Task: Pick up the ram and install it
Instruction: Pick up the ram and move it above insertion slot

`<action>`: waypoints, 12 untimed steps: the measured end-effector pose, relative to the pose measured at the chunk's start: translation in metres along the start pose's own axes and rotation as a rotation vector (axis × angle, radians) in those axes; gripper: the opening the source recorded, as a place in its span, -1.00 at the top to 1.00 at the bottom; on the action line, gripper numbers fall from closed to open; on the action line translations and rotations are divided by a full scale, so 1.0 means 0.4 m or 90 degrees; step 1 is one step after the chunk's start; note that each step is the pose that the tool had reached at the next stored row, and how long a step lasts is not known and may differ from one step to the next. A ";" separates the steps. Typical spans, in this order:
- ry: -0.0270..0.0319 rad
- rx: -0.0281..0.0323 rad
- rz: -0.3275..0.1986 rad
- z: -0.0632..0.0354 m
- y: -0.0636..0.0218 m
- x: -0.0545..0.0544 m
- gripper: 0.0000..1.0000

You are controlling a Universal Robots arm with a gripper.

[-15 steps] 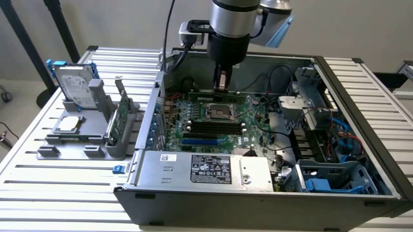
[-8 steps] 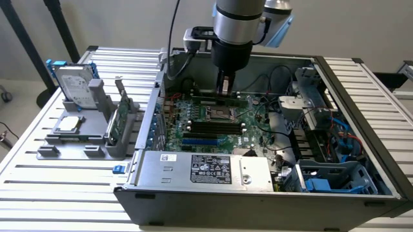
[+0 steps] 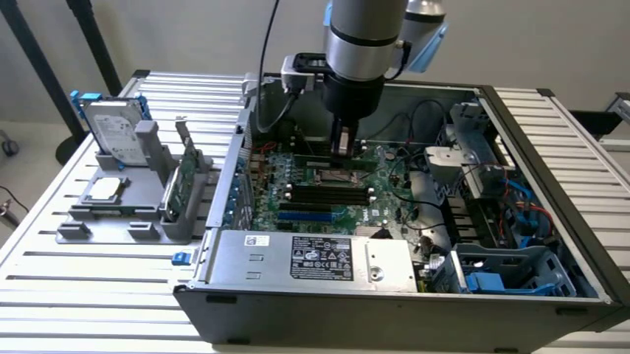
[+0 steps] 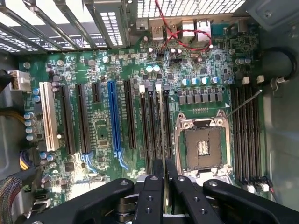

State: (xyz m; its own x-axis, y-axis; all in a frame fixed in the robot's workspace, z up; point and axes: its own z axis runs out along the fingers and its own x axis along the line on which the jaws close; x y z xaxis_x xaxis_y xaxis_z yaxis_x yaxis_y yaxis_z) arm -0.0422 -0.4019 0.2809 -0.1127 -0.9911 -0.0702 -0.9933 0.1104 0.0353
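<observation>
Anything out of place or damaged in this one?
Nothing stands out. The gripper holds the ram on edge over the motherboard slots; the processor socket sits empty, with no visible damage.

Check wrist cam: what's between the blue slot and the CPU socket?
In the wrist view, between the blue slot and the CPU socket: one black expansion slot, then black memory slots.

The ram (image 4: pixel 162 126) stands over slots (image 4: pixel 143 133) beside the socket (image 4: pixel 202 145).

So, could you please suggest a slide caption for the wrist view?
Jaws hold the ram edge-on over the memory slots beside the empty processor socket.
</observation>
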 end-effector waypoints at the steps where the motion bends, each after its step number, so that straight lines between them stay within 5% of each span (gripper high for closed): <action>1: 0.0000 0.0000 0.000 0.004 0.000 0.002 0.73; 12: 0.0000 0.0000 0.000 0.053 -0.005 0.030 0.73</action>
State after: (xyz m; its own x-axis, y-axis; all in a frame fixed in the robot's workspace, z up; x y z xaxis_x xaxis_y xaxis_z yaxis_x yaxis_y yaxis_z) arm -0.0422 -0.4124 0.2590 -0.1126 -0.9912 -0.0702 -0.9933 0.1103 0.0352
